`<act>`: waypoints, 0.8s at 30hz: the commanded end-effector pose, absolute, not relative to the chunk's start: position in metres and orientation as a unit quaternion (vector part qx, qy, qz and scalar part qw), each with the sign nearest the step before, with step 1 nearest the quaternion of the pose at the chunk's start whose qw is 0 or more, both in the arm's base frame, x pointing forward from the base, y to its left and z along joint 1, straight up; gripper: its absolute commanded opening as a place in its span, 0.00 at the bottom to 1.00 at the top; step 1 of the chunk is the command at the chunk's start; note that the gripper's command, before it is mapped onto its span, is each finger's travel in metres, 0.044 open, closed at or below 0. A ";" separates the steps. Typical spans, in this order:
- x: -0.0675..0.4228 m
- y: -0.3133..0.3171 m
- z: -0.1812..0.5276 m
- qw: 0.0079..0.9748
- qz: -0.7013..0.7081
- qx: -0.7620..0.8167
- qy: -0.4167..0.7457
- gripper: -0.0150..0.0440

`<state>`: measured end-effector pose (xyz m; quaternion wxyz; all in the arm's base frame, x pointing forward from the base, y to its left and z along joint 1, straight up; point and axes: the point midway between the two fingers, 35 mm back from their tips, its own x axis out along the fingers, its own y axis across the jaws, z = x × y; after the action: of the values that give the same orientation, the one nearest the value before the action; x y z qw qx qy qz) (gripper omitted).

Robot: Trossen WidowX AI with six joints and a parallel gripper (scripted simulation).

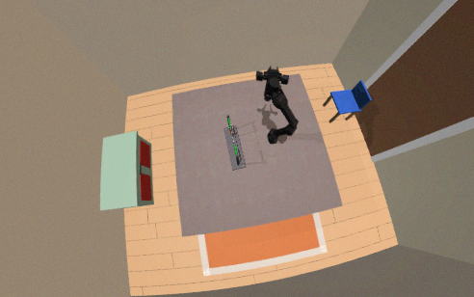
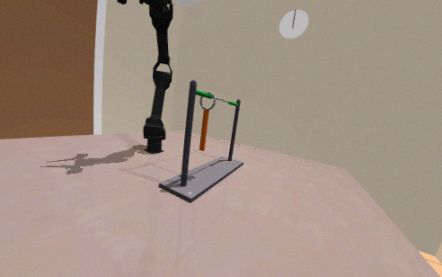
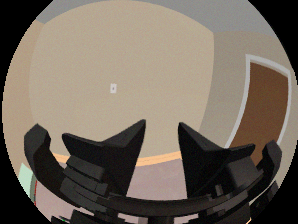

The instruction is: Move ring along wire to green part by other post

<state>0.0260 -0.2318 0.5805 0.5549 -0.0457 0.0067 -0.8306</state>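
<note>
The wire stand (image 1: pixel 236 161) (image 2: pixel 211 176) has two dark posts on a grey base. The ring (image 2: pixel 207 102) hangs on the green part (image 2: pixel 204 94) of the wire beside the nearer post (image 2: pixel 188 135). Its orange handle (image 2: pixel 204 130) (image 1: pixel 231 129) hangs straight down. The thin grey wire (image 2: pixel 222 99) runs to the other green part (image 2: pixel 233 103) at the far post (image 2: pixel 234 130). My gripper (image 1: pixel 273 71) (image 3: pixel 161 125) is high above the table, far from the ring, and faces a wall. Its fingers stand partly apart with nothing between them. It is out of the exterior view.
The arm's base (image 1: pixel 275 137) (image 2: pixel 154 135) stands on the table behind the stand. A mint cabinet (image 1: pixel 120 171) is to the left, a blue chair (image 1: pixel 352 98) to the right, and an orange mat (image 1: pixel 262 243) at the front.
</note>
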 end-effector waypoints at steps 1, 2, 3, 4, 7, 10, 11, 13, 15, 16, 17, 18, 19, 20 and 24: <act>0.049 -0.239 0.561 0.598 -0.800 -0.047 0.011 0.53; 0.055 -0.240 0.556 0.608 -0.793 -0.047 0.012 0.53; 0.060 -0.241 0.551 0.617 -0.785 -0.047 0.014 0.53; 0.066 -0.242 0.546 0.627 -0.777 -0.048 0.015 0.53; 0.083 -0.244 0.529 0.656 -0.753 -0.048 0.019 0.53; 0.098 -0.243 0.512 0.684 -0.728 -0.047 0.023 0.53; 0.102 -0.241 0.506 0.693 -0.719 -0.047 0.025 0.53; 0.110 -0.238 0.494 0.711 -0.701 -0.046 0.028 0.53; 0.117 -0.234 0.481 0.728 -0.683 -0.044 0.032 0.53; 0.121 -0.232 0.475 0.737 -0.674 -0.044 0.034 0.53; 0.125 -0.229 0.468 0.745 -0.665 -0.043 0.035 0.53; 0.128 -0.227 0.461 0.753 -0.655 -0.042 0.037 0.53; 0.132 -0.225 0.455 0.761 -0.646 -0.041 0.039 0.53; 0.135 -0.222 0.448 0.769 -0.636 -0.040 0.041 0.53; 0.149 -0.212 0.419 0.800 -0.597 -0.036 0.049 0.53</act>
<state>0.1371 -0.2196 0.4441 0.7753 -0.0403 0.0406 -0.6290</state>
